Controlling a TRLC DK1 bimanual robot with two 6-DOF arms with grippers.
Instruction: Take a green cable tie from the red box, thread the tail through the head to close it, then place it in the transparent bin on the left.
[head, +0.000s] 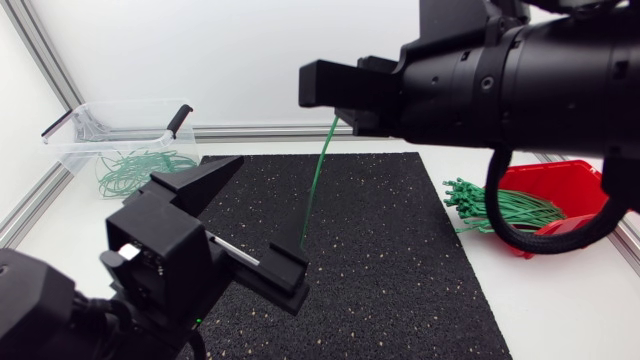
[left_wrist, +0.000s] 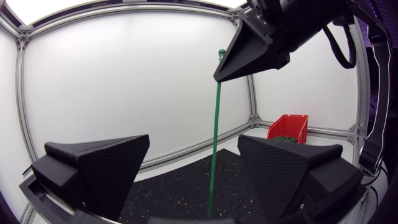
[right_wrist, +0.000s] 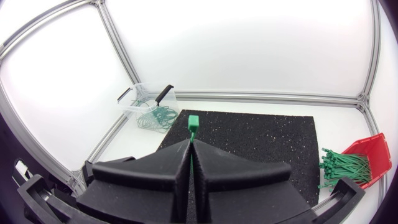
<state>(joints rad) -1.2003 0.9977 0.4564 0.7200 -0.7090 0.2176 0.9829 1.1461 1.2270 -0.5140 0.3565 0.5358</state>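
Cable tie (left_wrist: 215, 149) in tight right claw (right_wrist: 189, 149), clear between wide left claw (left_wrist: 194, 140)

Two pincers showing, left pincer (left_wrist: 193, 140) and right pincer (right_wrist: 189, 147), one green cable tie (head: 318, 180) standing upright, one red box (head: 585, 181) carrying a bundle of ties (head: 500, 206) too many to count, one transparent bin (head: 80, 140) holding several loops (head: 135, 170), one black mat (head: 380, 250) lying on one surface (head: 560, 300)

No text, label, number or sign can be read anywhere.
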